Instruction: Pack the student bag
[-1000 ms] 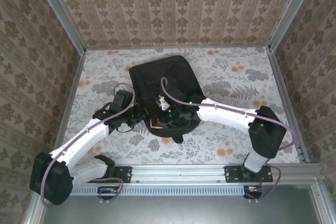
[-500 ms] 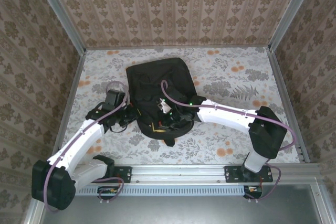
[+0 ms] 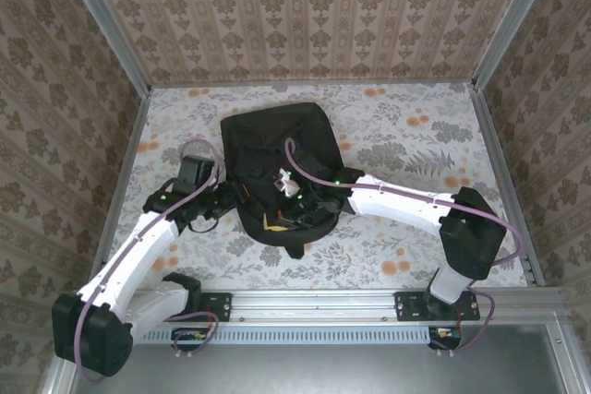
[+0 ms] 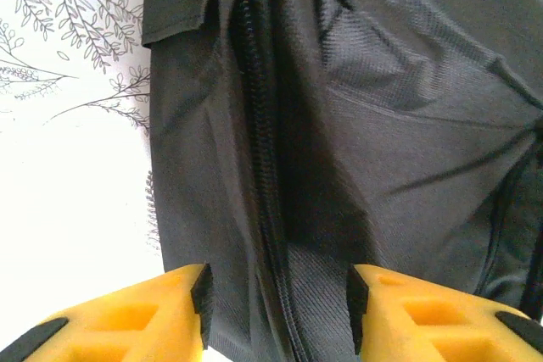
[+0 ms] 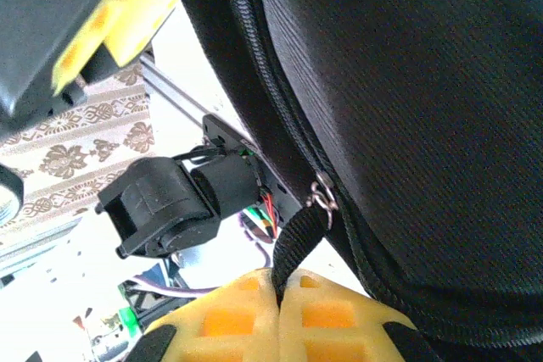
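You are working over a table point(image 3: 416, 136) spread with a pale floral cloth, orange blossoms and grey leaves. Patterned wallpaper point(image 3: 314, 16) closes it in on three sides, with metal posts in the corners and a metal rail point(image 3: 314, 306) along the near edge, where the arm bases are bolted.

Count one student bag point(image 3: 277, 140), two arms and two grippers. The black bag lies flat near the middle of the table, slightly left of centre, its narrow end towards you.

Your left gripper point(image 4: 276, 311) is at the bag's left side. Its yellow fingers point(image 4: 144, 320) stand apart, and the bag's long zipper point(image 4: 263, 167) runs down between them (whether the pads touch the fabric cannot be told).

Your right gripper point(image 5: 278, 290) is at the bag's near end with its fingers pressed together, pinching a black webbing pull strap point(image 5: 299, 231). The strap hangs from a small metal ring point(image 5: 322, 195) on the bag's zipper line.
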Robot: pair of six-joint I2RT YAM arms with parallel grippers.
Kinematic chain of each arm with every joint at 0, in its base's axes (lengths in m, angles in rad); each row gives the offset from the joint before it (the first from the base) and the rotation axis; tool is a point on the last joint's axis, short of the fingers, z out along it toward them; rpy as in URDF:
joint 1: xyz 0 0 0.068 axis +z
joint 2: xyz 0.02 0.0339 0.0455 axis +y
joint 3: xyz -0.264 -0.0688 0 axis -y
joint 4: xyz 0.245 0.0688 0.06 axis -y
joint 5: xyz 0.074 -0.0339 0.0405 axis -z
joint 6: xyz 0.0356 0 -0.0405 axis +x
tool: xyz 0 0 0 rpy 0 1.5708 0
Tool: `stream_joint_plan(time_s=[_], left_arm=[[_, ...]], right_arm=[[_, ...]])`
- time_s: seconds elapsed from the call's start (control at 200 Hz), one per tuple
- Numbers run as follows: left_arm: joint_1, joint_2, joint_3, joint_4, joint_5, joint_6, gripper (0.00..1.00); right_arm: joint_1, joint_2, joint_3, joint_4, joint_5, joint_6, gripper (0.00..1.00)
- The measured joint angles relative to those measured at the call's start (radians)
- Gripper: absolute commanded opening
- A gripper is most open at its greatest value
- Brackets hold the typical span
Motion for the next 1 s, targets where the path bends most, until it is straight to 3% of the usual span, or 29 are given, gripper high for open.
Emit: stream_joint_plan(time_s=[0.2,0.445,0.65,0.74,1.0], left_arm=[[-0.035,-0.105,-0.039,-0.031,0.037,-0.133,0.5],[-0.147,-0.106,-0.118,-0.003,0.063,-0.29,0.46],[-0.171,-0.079,-0.118,0.031,0.056,-0.332,0.21],[-0.171,-0.078,-0.118,0.027,0.043,-0.341,0.01],[-0.162,-0.086,-0.11,-0.012,-0.006,-0.309,0.0]], right_arm=[[0.005,0.038,0.019,0.045,-0.017,0.031,0.0],[0.009,0.042,0.019,0.069,-0.018,0.049,0.0],[0.009,0.042,0.004,0.076,-0.018,0.05,0.0],[0.009,0.042,-0.002,0.075,-0.018,0.05,0.0],[0.01,0.037,-0.023,0.064,-0.018,0.042,0.0]])
